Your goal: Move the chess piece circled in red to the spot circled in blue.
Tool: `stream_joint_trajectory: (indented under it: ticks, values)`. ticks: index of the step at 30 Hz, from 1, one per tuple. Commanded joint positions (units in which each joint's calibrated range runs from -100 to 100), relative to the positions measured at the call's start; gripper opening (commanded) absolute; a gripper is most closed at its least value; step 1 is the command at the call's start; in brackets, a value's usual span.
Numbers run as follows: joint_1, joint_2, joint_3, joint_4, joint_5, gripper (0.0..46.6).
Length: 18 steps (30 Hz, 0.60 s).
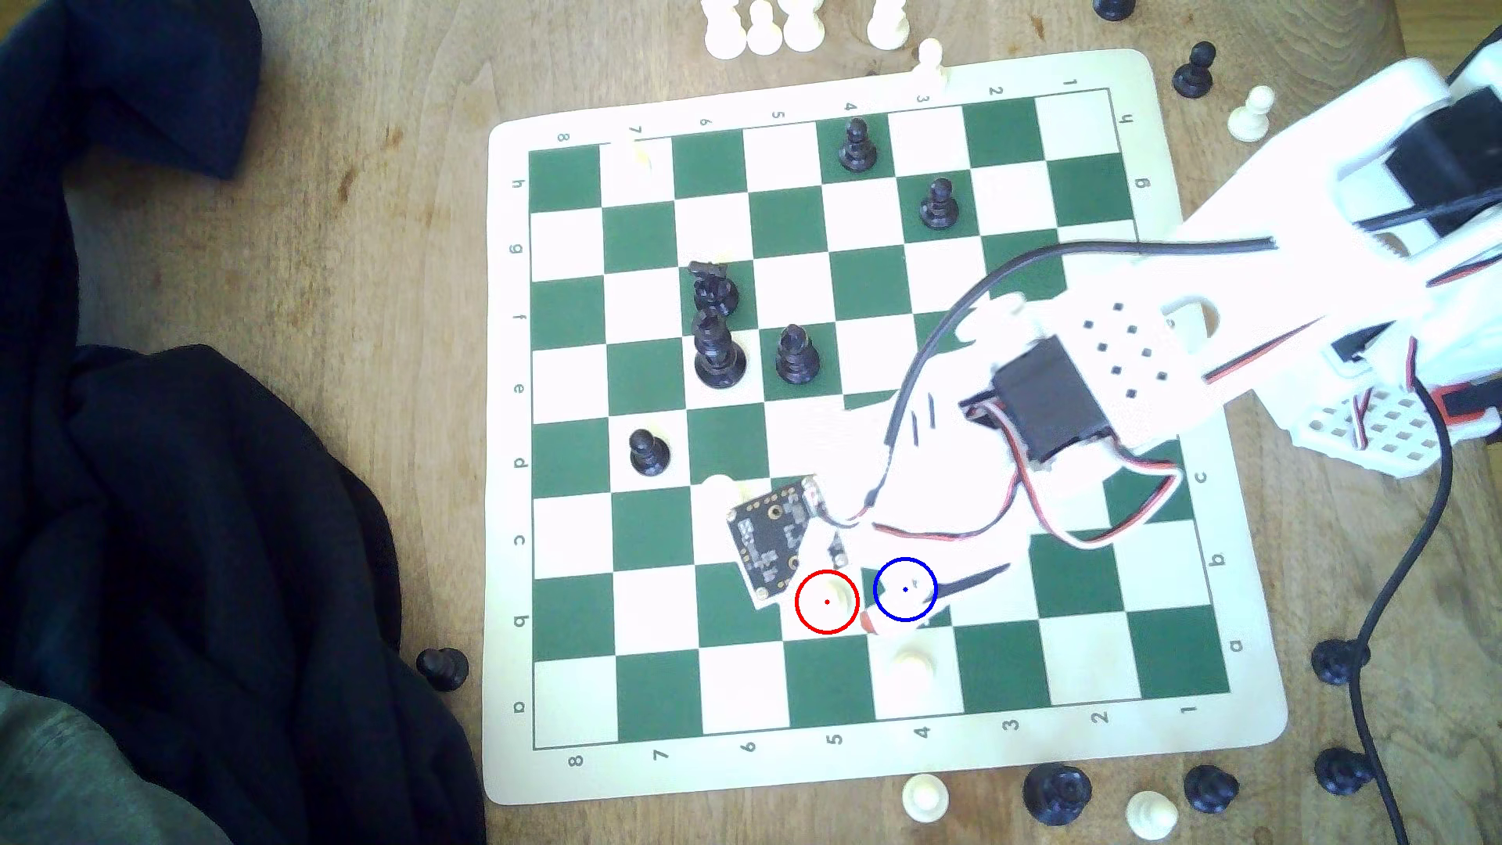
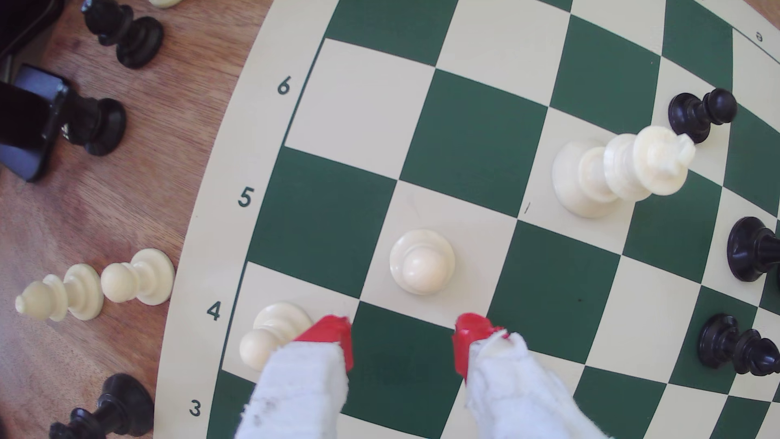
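Chess piece [image 2: 422, 261] upright on white square, open empty pincer [image 2: 403, 342] just beside, white pawn [image 2: 274, 333] near one fingertip

White plastic robot arm [image 1: 1268, 268] with black motors and loose wiring.

The arm's shell is glossy white plastic, washed out by bright light in the exterior view. One panel is pierced by a grid of small dark holes [image 1: 1126, 349]. A boxy black motor [image 1: 1052, 410] sits near the wrist. A thick black cable [image 1: 975, 305] runs along the arm, with thinner red, white and black wires [image 1: 1048, 528] looping under it. A small black circuit board [image 1: 772, 536] with tiny components is mounted at the end. In the wrist view the claw [image 2: 403, 337] has two fingers [image 2: 304, 388] wrapped in fuzzy white padding, each tipped in bright red.
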Motion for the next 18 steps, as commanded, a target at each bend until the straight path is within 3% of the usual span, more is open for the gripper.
stream_joint_trajectory:
  ticks: [1, 18]
  values:
    - [0.14, 0.63, -4.66, -2.02, -0.15, 13.7]
    - [0.68, 6.32, -6.56, -7.01, -0.39, 11.9]
